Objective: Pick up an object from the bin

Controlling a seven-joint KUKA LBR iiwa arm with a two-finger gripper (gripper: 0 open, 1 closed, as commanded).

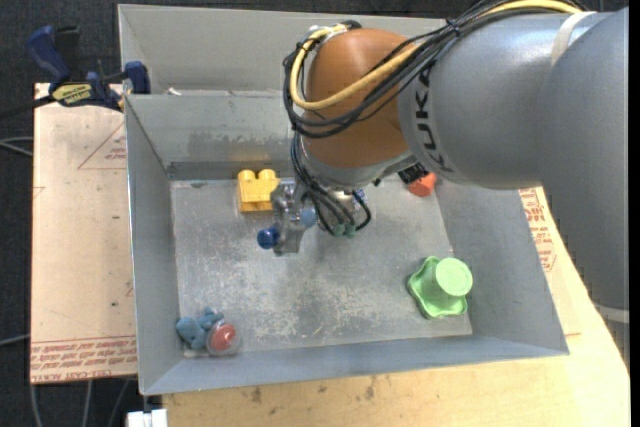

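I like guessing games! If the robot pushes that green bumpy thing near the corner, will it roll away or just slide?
The green thing probably slides rather than rolls: it seems to sit flat on the bin floor, and its edge is wavy. It looks like hard plastic, so likely stiff and light.

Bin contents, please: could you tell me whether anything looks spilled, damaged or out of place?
Nothing stands out. The yellow block, green lobed piece and blue-and-red bits lie loose on the bin floor; the hand hangs by a small blue thing.
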